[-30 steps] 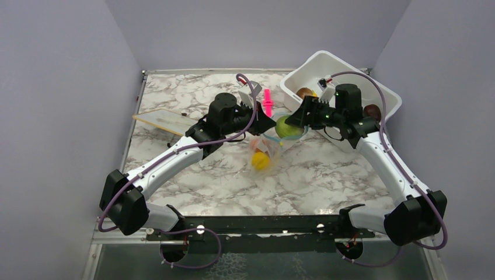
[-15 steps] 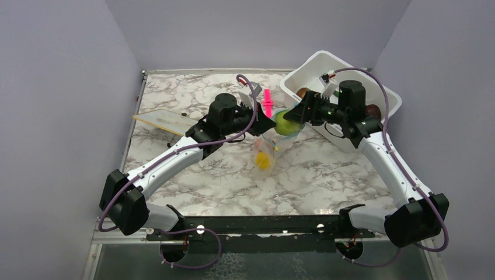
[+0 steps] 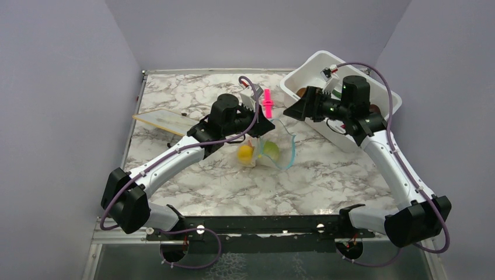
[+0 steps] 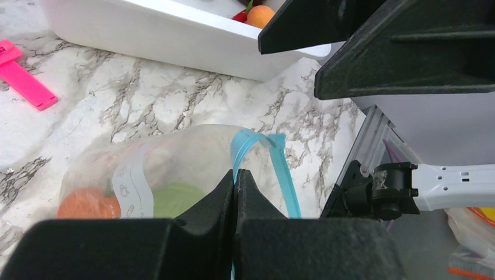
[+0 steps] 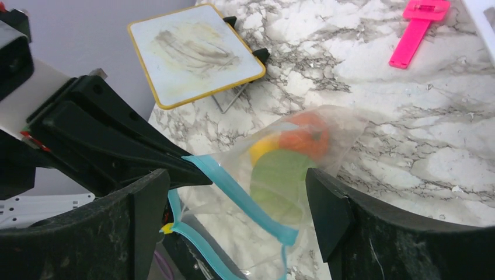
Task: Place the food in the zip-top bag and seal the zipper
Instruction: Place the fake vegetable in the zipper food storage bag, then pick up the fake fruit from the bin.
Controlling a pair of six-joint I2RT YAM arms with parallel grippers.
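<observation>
The zip-top bag (image 3: 269, 153) lies mid-table with its mouth open. It holds the green ball (image 3: 272, 150), a yellow piece (image 3: 245, 153) and an orange piece (image 5: 303, 140). My left gripper (image 3: 265, 125) is shut on the light blue zipper (image 4: 240, 149) at the bag's rim, as the left wrist view (image 4: 235, 175) shows. My right gripper (image 3: 293, 111) is open and empty, above and right of the bag mouth. In the right wrist view (image 5: 238, 192) the zipper (image 5: 245, 198) and the green ball (image 5: 280, 181) lie below its jaws.
The white tub (image 3: 373, 87) stands at the back right with an orange piece (image 4: 260, 14) and a brown piece (image 3: 302, 91) inside. A pink clip (image 3: 268, 100) lies behind the bag. A pale yellowish board (image 3: 160, 121) stands at the left.
The green ball has left my right gripper and now sits inside the bag. My right gripper has pulled back toward the tub. The bag has sagged onto the table.
</observation>
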